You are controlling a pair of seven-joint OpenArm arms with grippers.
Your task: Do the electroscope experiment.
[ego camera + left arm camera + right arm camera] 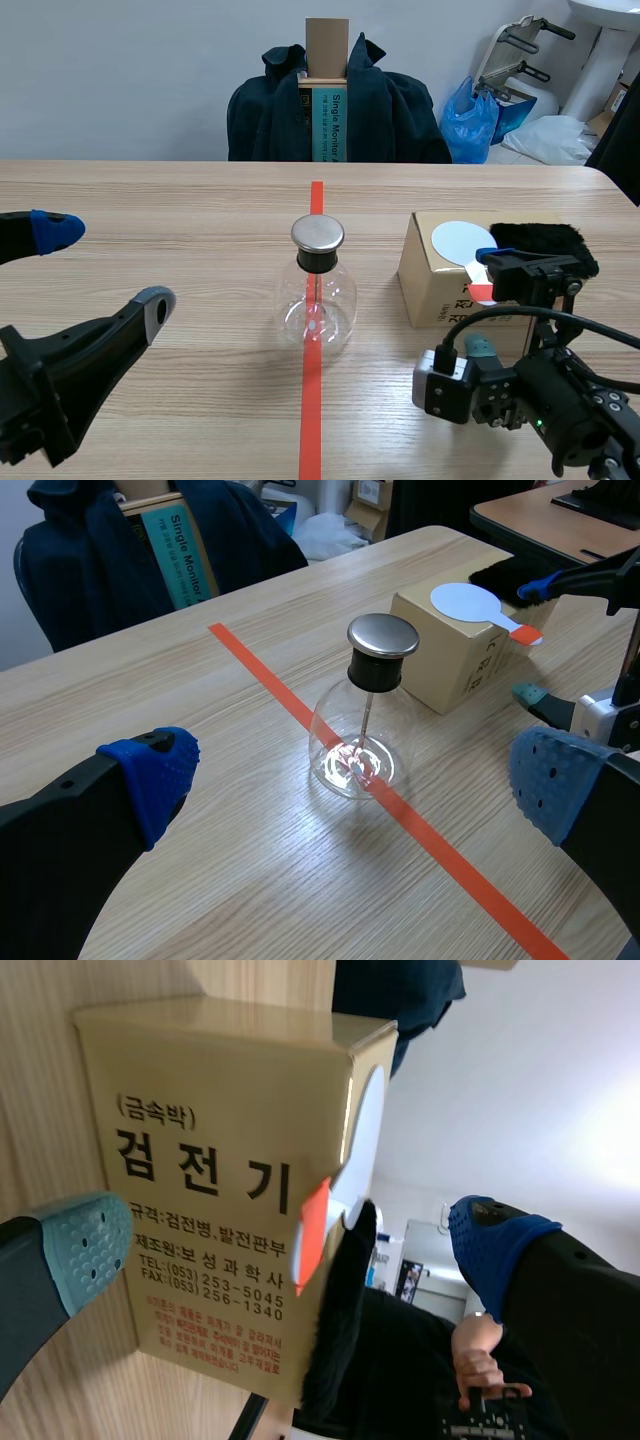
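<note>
Meanwhile, left fingers [150, 770] and right fingers [85, 1245] spread, holding nothing; box [430, 290], disc [458, 240], fur [545, 240] beside flask [317, 300]

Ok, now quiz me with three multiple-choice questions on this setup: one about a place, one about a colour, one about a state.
1. Where does the glass flask stand? A) in a tray B) on the red tape line C) on a stack of books
2. What colour is the disc of the paddle on the cardboard box? A) white B) green C) black
3. How is the left gripper? A) open, holding nothing B) shut on a cloth C) shut on a pen
Answers: 1 B, the tape runs under its base. 2 A, the disc is white, the handle orange-red. 3 A, its pads stand wide apart, the flask untouched ahead.
</note>
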